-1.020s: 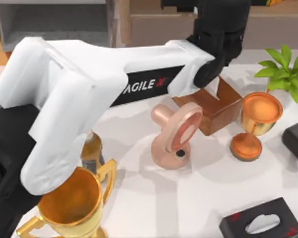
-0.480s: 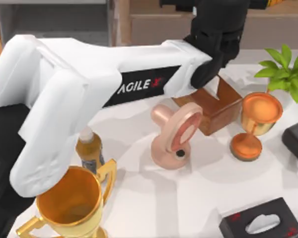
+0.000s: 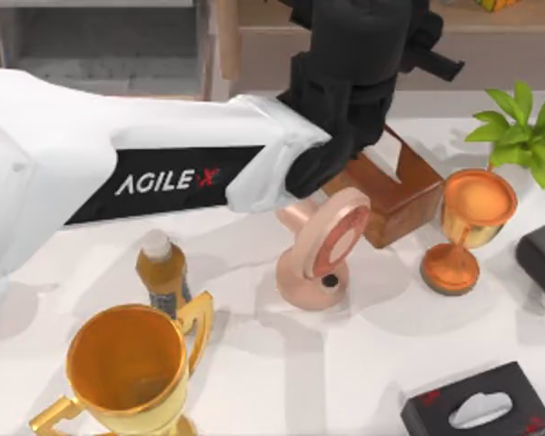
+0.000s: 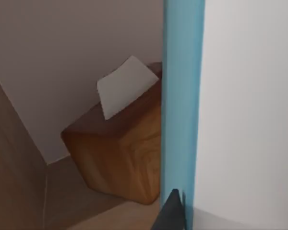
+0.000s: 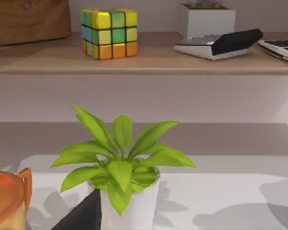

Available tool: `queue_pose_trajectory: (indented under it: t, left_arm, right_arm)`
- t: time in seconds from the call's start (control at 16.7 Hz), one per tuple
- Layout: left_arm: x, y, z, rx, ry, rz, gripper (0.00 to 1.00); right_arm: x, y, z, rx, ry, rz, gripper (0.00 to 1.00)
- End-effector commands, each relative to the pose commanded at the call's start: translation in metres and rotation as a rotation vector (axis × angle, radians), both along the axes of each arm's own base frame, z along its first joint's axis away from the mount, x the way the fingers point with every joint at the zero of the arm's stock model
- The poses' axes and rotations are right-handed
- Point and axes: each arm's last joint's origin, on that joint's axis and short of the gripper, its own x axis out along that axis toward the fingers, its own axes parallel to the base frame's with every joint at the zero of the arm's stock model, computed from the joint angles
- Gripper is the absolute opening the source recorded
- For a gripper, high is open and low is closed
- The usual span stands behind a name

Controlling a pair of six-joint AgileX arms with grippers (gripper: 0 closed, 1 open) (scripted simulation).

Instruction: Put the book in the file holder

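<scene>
Left gripper (image 4: 175, 211) apparently gripping book (image 4: 182, 96)

Our left arm (image 3: 118, 154) wears a smooth white shell with a black panel lettered "AGILE X" in white, the X red, ending in a blocky black wrist (image 3: 354, 64).
</scene>
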Motion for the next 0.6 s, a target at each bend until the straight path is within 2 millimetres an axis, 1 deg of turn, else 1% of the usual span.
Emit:
queue_pose_trajectory:
  t: [0.18, 0.3, 0.42, 0.6]
  left_arm:
    - [-0.023, 0.028, 0.003, 0.149, -0.024, -0.079, 0.0]
    - [-0.037, 0.05, 0.001, 0.258, -0.043, -0.123, 0.0]
    - [-0.05, 0.073, -0.007, 0.377, -0.055, -0.165, 0.0]
    - [-0.068, 0.109, -0.024, 0.566, -0.065, -0.212, 0.0]
  right_arm:
    - [0.0, 0.0, 0.0, 0.0, 0.0, 0.0, 1.0]
    - [0.0, 0.0, 0.0, 0.0, 0.0, 0.0, 1.0]
    - [0.0, 0.0, 0.0, 0.0, 0.0, 0.0, 1.0]
    - [0.0, 0.0, 0.0, 0.0, 0.0, 0.0, 1.0]
